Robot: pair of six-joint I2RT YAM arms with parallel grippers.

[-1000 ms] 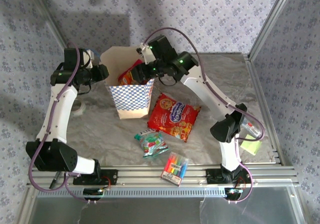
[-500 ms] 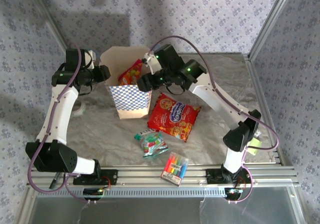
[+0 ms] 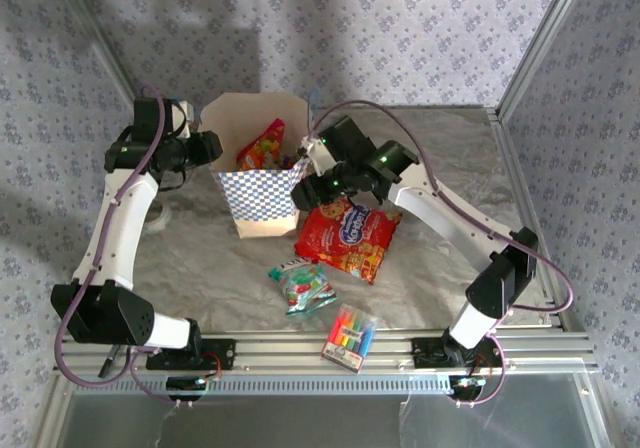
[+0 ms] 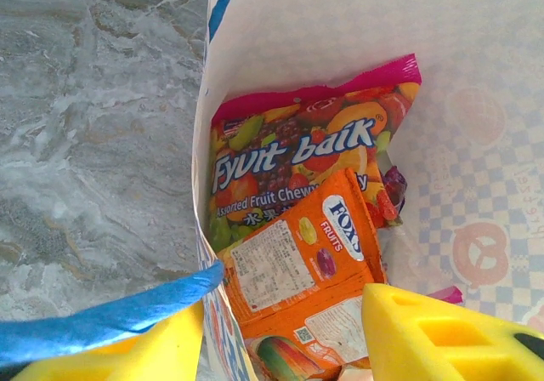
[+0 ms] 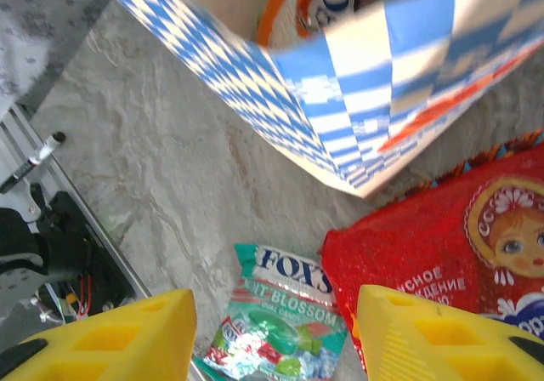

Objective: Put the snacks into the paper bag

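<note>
**A:** Top external: where is the right hand hovering?

**B:** Spread open, carrying nothing, over the red cookie bag's far corner; that bag is lying on the surface right of the paper bag.

I work in a robot-lab test cell: my two arms are bolted to an aluminium rail at the edge of a marble-patterned table, purple cables looping, with metal posts and floral-patterned walls boxing me in.
</note>
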